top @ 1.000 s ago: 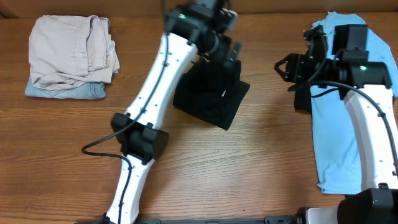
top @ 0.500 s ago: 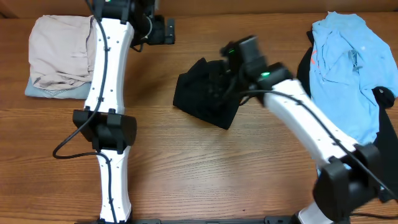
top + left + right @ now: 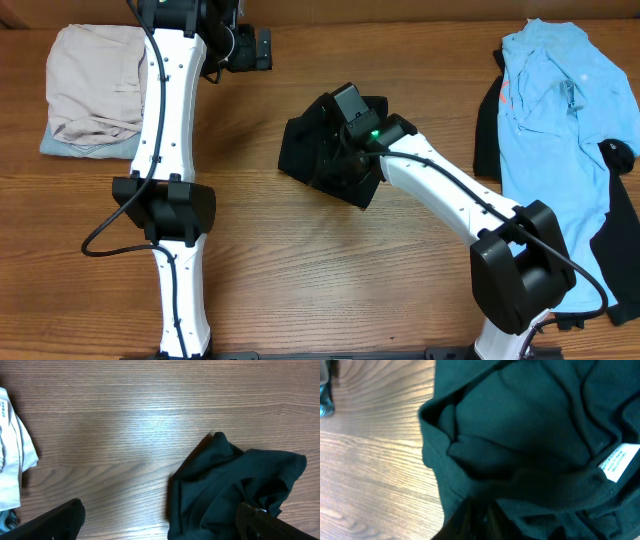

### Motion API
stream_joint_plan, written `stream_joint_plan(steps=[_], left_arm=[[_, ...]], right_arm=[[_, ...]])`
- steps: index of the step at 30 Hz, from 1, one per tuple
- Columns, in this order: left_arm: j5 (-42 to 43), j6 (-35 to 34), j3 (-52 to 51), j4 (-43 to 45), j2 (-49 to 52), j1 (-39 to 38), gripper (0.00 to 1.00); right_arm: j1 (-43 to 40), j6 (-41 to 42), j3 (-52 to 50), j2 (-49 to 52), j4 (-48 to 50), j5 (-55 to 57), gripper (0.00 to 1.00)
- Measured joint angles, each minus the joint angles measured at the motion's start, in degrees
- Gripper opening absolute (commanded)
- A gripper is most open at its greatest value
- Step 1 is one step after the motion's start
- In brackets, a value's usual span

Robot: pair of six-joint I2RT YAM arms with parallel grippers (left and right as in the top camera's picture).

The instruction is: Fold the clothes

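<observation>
The right arm (image 3: 450, 195) is stretching to the middle of the table (image 3: 330, 290). The right gripper (image 3: 338, 135) is reaching down into the crumpled black T-shirt (image 3: 305, 155) lying there, its fingers (image 3: 470, 520) pinching nearly together on a fold. The shirt's white label (image 3: 619, 462) is showing print too small to read. The left gripper (image 3: 255, 48) is hovering near the table's far edge, spread wide and holding nothing. The light blue shirt (image 3: 560, 130) is lying at the table's right end.

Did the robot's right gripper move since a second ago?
Yes. The right gripper went left, away from the light blue shirt, and is now down on the black T-shirt.
</observation>
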Motion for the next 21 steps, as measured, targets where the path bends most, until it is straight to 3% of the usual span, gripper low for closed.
stream_joint_plan(steps=[6,14,21], left_arm=[[-0.46,0.02,0.0,-0.26,0.0,0.0,1.0],[-1.07,0.07,0.0,-1.01,0.0,0.0,1.0],[-1.27,0.31,-0.02,-1.01,0.0,0.0,1.0]], right_arm=[[-0.17,0.02,0.11,0.44,-2.38,0.37,0.04],[-5.11,1.09,-0.04,-0.15,-21.46,0.7,0.04],[-5.9,1.27,-5.64,-0.98,-22.53,2.51,0.04]])
